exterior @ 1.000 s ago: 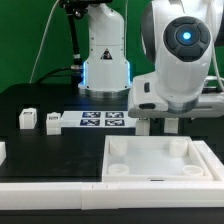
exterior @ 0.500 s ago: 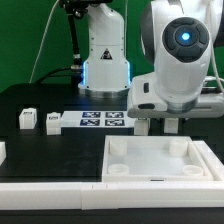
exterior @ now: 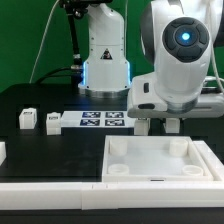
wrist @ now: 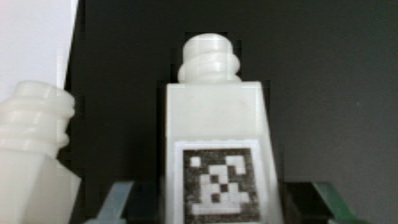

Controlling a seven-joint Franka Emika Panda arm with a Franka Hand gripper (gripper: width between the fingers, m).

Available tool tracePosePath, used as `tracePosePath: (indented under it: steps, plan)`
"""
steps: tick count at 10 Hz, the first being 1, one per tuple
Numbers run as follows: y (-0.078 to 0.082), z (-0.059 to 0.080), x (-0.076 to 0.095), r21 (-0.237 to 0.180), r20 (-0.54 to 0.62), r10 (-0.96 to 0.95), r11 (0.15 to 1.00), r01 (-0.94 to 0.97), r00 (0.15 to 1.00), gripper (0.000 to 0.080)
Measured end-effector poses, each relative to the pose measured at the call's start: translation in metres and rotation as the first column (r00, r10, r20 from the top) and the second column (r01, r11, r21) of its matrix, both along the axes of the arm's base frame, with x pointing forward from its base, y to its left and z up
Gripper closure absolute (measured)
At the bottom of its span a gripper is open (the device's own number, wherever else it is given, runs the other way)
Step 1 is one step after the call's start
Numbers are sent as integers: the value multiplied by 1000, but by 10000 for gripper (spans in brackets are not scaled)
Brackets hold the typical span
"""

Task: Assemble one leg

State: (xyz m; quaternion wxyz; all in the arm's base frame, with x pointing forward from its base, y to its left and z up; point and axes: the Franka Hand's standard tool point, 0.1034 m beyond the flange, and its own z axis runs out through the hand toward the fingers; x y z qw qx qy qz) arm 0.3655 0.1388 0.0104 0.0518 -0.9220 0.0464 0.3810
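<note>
In the wrist view a white leg [wrist: 215, 115] with a ribbed screw tip lies on the black table, its black-and-white tag [wrist: 217, 185] facing the camera. My gripper [wrist: 221, 205] is closed on this leg, one finger on each side. A second leg [wrist: 32, 135] lies close beside it. In the exterior view my gripper [exterior: 155, 123] is low over the table behind the large white square piece [exterior: 160, 160], and the leg between the fingers is partly visible. Two more legs [exterior: 27, 120] [exterior: 52, 122] stand at the exterior view's left.
The marker board [exterior: 101, 121] lies between the two left legs and my gripper. The robot base [exterior: 104, 60] stands behind it. A white part [exterior: 2, 152] shows at the left edge. A white rim [exterior: 60, 190] runs along the front.
</note>
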Motion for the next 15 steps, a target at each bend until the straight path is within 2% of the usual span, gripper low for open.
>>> tracePosePath:
  steps: [2, 5, 6, 7, 9, 10, 11, 12, 13, 14, 15]
  plan:
    - [0, 3, 0, -1, -4, 3, 1000, -3, 1000, 509]
    - [0, 52, 10, -1, -30, 1, 1000, -1, 1000, 509]
    - [-3, 71, 19, 5, -31, -4, 1000, 4, 1000, 509]
    - [-4, 75, 26, 10, -19, -6, 1000, 6, 1000, 509]
    - [-3, 72, 27, 8, 14, -9, 1000, 9, 1000, 508]
    - [-2, 69, 37, 4, 93, -18, 1000, 17, 996, 508]
    - [-3, 67, 43, -4, 225, -23, 1000, 24, 974, 508]
    - [-10, 63, 42, -14, 323, -15, 1000, 21, 946, 508]
    - [-16, 65, 43, -26, 377, 10, 1000, -1, 926, 508]
    - [-19, 73, 57, -38, 491, 29, 999, -13, 871, 508]
    - [-23, 79, 63, -43, 583, 31, 999, -7, 812, 508]
